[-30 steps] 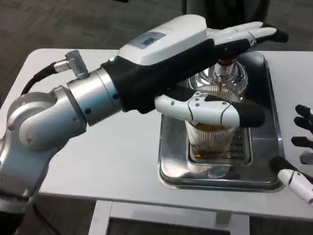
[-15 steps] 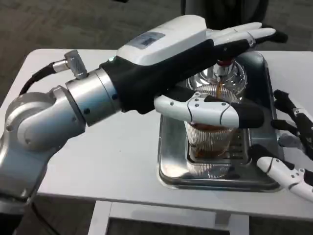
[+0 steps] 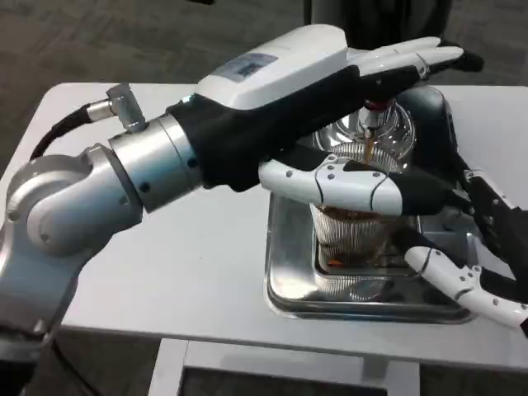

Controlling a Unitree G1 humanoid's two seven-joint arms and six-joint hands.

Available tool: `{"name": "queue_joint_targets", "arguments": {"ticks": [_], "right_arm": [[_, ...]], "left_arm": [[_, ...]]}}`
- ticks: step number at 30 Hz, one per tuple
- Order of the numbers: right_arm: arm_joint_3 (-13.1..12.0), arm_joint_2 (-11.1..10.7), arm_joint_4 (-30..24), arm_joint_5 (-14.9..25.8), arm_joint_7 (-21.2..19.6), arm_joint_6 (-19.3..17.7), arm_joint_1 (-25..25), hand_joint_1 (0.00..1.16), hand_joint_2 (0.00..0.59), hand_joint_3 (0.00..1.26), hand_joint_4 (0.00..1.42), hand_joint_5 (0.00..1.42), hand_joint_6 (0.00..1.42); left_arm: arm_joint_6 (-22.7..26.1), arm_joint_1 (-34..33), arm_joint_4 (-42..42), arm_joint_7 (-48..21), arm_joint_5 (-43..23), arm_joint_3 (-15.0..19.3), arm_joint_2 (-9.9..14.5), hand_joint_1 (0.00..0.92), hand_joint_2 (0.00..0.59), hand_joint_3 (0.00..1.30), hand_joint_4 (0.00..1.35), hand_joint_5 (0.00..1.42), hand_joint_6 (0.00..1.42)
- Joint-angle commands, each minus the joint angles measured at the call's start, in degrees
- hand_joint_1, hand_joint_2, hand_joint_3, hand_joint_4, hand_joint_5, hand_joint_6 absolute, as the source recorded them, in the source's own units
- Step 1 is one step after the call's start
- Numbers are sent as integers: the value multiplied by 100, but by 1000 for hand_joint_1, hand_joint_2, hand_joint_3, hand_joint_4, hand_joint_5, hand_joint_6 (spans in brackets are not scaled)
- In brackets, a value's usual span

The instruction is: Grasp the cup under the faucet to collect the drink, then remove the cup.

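Left hand holds fingers out straight over cup under faucet; right hand fingers spread beside tray.

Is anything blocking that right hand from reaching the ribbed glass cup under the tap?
Nothing visible blocks it. The right hand sits open at the steel tray's right edge, beside the ribbed clear glass cup. The left hand is open over the cup's upper part, so only the lower right side looks free.
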Motion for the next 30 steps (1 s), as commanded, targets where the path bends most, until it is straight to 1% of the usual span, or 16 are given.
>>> {"name": "queue_joint_targets", "arguments": {"ticks": [1, 8, 19, 30], "right_arm": [[80, 26, 104, 38, -90, -116, -33, 497, 277, 45, 54, 158, 233], [143, 51, 224, 80, -154, -84, -169, 496, 278, 51, 54, 158, 232], [334, 103, 407, 74, -216, 11, -453, 496, 279, 59, 54, 163, 232], [403, 168, 512, 66, -239, 56, -581, 484, 288, 65, 64, 173, 231]], "left_arm": [[119, 234, 53, -256, 119, -94, 166, 0, 76, 129, 17, 121, 140], [166, 255, 17, -268, 107, -69, 193, 0, 75, 130, 17, 114, 140], [172, 271, 1, -280, 87, -51, 221, 0, 71, 131, 17, 110, 140], [144, 296, 12, -282, 86, -26, 245, 0, 69, 131, 17, 110, 140]]}}
